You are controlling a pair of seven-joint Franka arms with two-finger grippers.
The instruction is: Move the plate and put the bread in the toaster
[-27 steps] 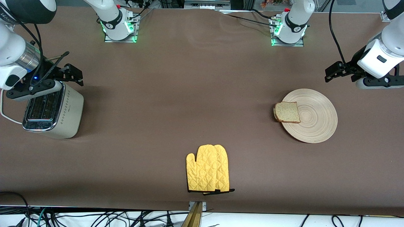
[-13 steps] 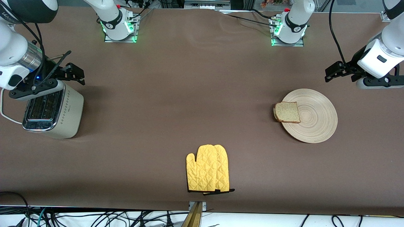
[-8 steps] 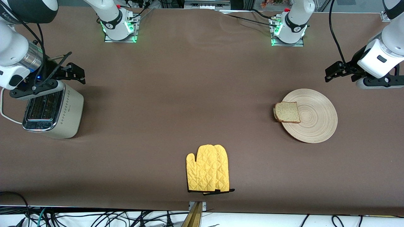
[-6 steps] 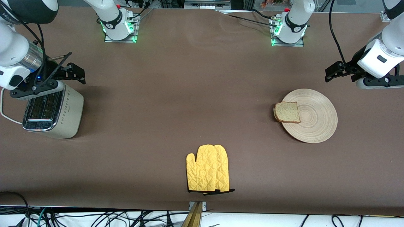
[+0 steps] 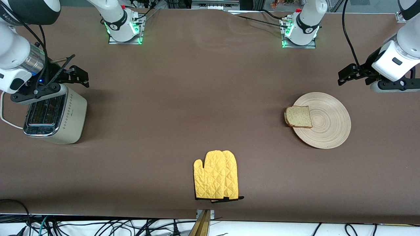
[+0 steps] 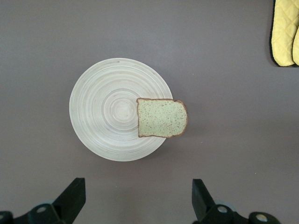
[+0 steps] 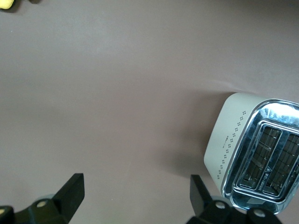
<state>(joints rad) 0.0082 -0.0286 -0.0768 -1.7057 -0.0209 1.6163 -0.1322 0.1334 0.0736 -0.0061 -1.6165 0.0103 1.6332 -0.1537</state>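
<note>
From the front view, nothing of the task is done yet: the bread (image 5: 298, 116) lies on the plate (image 5: 325, 123), overhanging the plate's rim on the side toward the toaster (image 5: 54, 118). The plate sits toward the left arm's end of the worktop (image 5: 197, 98); the toaster stands at the right arm's end, well apart. The left gripper (image 5: 348, 74) hangs over bare worktop just beside the plate, jaws open and empty. The right gripper (image 5: 76, 76) hovers beside the toaster's top, jaws open and empty too. A yellow oven mitt (image 5: 216, 175) lies nearer the camera, between the two ends. The step in hand is judged to be the approach to the plate; the next move calls for the left gripper to come down on the plate's rim, away from the bread. The stretch of worktop between plate and toaster is open, the mitt lying off that line.

In the left wrist view, the plate (image 6: 112, 109) and bread (image 6: 162, 117) sit ahead of the spread fingers (image 6: 72, 198), with bare rim all around except where the slice overhangs.

In the right wrist view, the toaster (image 7: 254, 149) shows both slots empty and unobstructed.
</note>
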